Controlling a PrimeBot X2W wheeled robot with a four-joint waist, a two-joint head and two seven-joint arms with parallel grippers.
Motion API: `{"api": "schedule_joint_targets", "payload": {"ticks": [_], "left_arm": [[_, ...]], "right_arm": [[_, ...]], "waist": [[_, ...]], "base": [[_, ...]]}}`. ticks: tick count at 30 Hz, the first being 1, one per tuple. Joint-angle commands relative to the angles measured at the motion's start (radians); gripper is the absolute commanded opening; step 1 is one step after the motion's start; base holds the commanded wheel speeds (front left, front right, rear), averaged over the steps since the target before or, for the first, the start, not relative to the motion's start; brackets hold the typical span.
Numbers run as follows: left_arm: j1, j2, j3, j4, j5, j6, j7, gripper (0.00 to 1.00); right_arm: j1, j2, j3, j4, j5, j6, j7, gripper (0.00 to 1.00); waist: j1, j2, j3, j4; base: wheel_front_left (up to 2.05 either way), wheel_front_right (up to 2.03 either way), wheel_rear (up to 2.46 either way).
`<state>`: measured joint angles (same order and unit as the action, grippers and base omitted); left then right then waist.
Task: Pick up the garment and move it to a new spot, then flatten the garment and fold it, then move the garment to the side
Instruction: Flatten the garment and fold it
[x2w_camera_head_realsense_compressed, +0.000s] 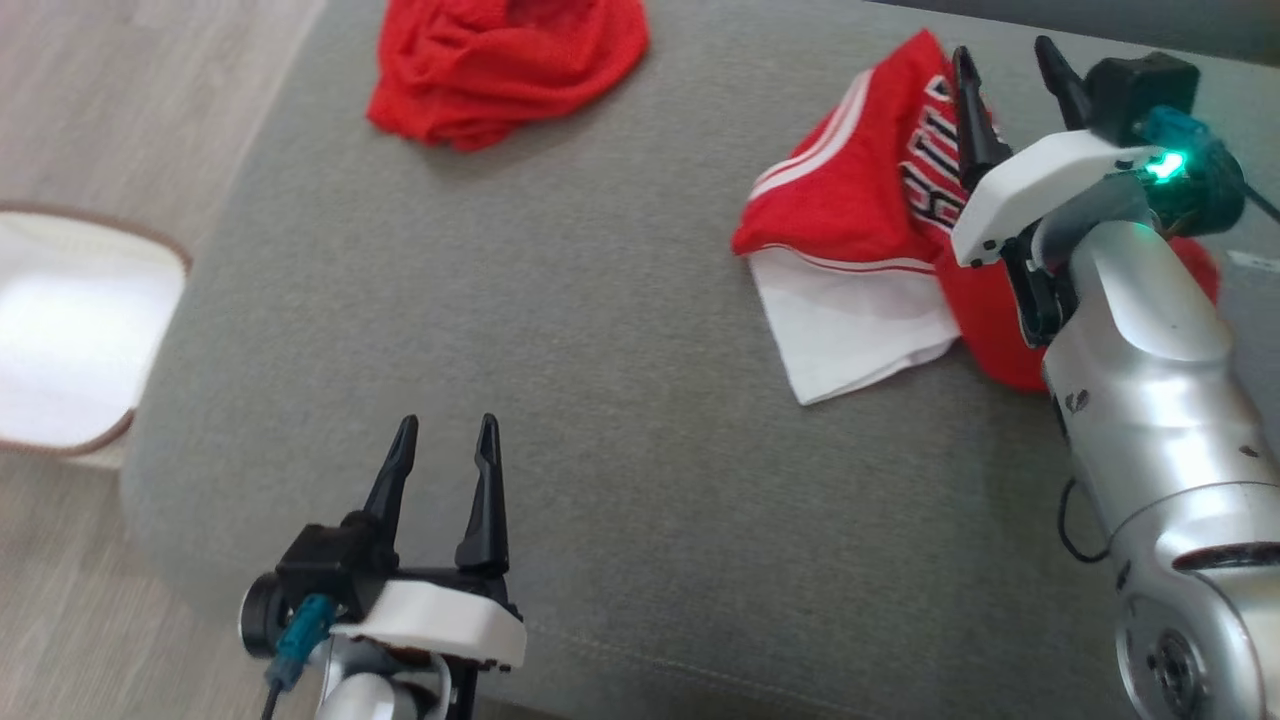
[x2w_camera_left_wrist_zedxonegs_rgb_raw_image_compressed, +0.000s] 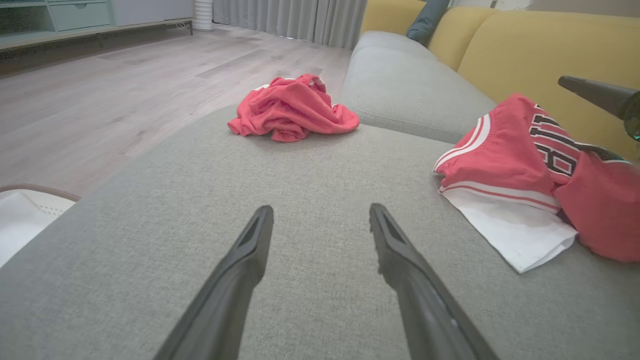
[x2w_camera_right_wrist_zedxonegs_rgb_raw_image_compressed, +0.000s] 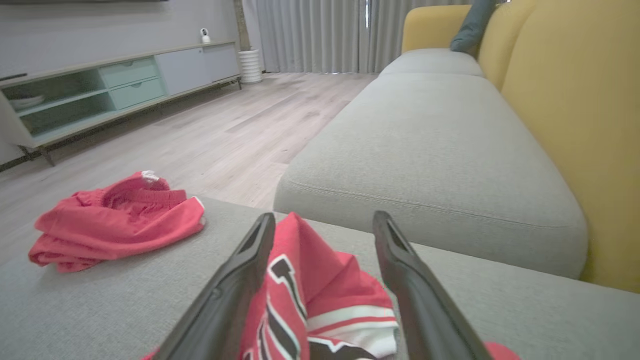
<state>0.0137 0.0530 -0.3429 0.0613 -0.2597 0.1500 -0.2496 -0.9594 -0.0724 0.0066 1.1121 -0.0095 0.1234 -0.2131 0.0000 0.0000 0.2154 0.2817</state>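
A grey sofa cushion (x2w_camera_head_realsense_compressed: 600, 400) carries crumpled red shorts (x2w_camera_head_realsense_compressed: 505, 65) near its far left corner. Off its left edge, a white brown-rimmed basket (x2w_camera_head_realsense_compressed: 120, 228) stands on the pale wooden floor (x2w_camera_left_wrist_zedxonegs_rgb_raw_image_compressed: 100, 90). Beyond are a yellow backrest (x2w_camera_right_wrist_zedxonegs_rgb_raw_image_compressed: 575, 100), a dark pillow (x2w_camera_right_wrist_zedxonegs_rgb_raw_image_compressed: 472, 25), grey curtains (x2w_camera_right_wrist_zedxonegs_rgb_raw_image_compressed: 310, 35) and a low cabinet (x2w_camera_right_wrist_zedxonegs_rgb_raw_image_compressed: 100, 90).

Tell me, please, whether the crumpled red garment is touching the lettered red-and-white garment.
Apart. The head view shows bare grey cushion between the crumpled red garment and the lettered garment; the left wrist view agrees.

Silver forearm (x2w_camera_head_realsense_compressed: 1150, 390), white wrist cover (x2w_camera_head_realsense_compressed: 1040, 185), black tapered claw fingers (x2w_camera_head_realsense_compressed: 972, 110), green light (x2w_camera_head_realsense_compressed: 1163, 165)
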Motion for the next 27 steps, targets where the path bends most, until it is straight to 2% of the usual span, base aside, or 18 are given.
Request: {"api": "schedule_joint_targets", "payload": {"ticks": [1, 7, 13, 21, 27], "left_arm": [[-0.033, -0.003, 0.035, -0.037, -0.002, 0.005, -0.012, 1.00], [-0.015, -0.003, 0.053, -0.043, 0.007, 0.006, -0.012, 1.00], [0.001, -0.003, 0.065, -0.047, 0.017, 0.001, -0.012, 1.00], [0.007, -0.003, 0.068, -0.050, 0.025, -0.006, -0.012, 1.00], [-0.004, -0.003, 0.063, -0.046, 0.029, -0.013, -0.012, 1.00]], "right_arm": [[-0.052, 0.020, 0.005, -0.025, 0.008, 0.007, -0.016, 1.00], [0.017, -0.016, -0.052, -0.038, 0.072, 0.007, -0.037, 1.00], [0.189, -0.037, -0.096, -0.118, 0.110, 0.007, -0.044, 1.00], [0.427, -0.020, -0.089, -0.276, 0.131, 0.007, 0.020, 1.00], [0.481, -0.007, -0.098, -0.345, 0.125, 0.007, 0.123, 1.00]], "waist": [[0.0000, 0.0000, -0.012, -0.027], [0.0000, 0.0000, -0.047, -0.106], [0.0000, 0.0000, -0.067, -0.159], [0.0000, 0.0000, -0.065, -0.170], [0.0000, 0.0000, -0.052, -0.150]], "base": [[0.00, 0.00, 0.00], [0.00, 0.00, 0.00], [0.00, 0.00, 0.00], [0.00, 0.00, 0.00], [0.00, 0.00, 0.00]]}}
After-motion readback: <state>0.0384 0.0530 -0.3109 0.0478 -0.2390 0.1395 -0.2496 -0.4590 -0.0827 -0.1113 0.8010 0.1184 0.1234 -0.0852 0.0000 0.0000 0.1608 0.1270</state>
